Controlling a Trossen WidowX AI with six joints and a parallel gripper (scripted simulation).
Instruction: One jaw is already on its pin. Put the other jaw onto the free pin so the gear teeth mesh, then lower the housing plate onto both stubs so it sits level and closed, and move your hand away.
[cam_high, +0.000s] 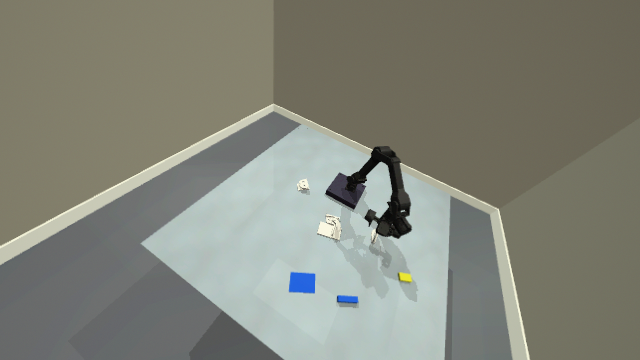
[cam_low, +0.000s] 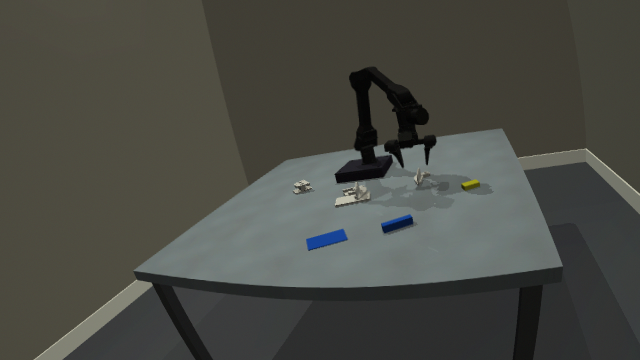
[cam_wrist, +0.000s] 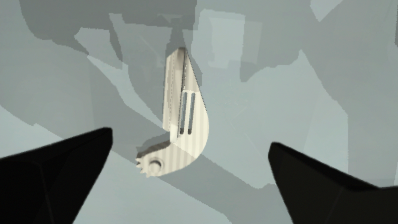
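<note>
The loose cream jaw (cam_high: 373, 236) (cam_low: 419, 177) (cam_wrist: 192, 152) lies on the table; the wrist view shows its toothed end with a round boss at lower left and its slotted finger pointing up. My gripper (cam_low: 415, 165) (cam_wrist: 193, 143) is open and empty above this jaw, one finger to each side of it. The cream base (cam_high: 326, 230) (cam_low: 348, 201) stands left of the gripper in the top and exterior views, with the other jaw (cam_low: 358, 191) on it. Its free pin is too small to make out. The small cream piece farther left, seemingly the housing plate (cam_high: 303, 185) (cam_low: 302, 187), lies apart.
A flat blue square (cam_high: 302, 283) (cam_low: 327, 240) and a blue bar (cam_high: 347, 299) (cam_low: 397, 224) lie toward the front. A yellow block (cam_high: 405, 277) (cam_low: 470, 185) lies right of the loose jaw. The arm's dark base (cam_high: 345, 191) (cam_low: 363, 171) stands behind the cream base.
</note>
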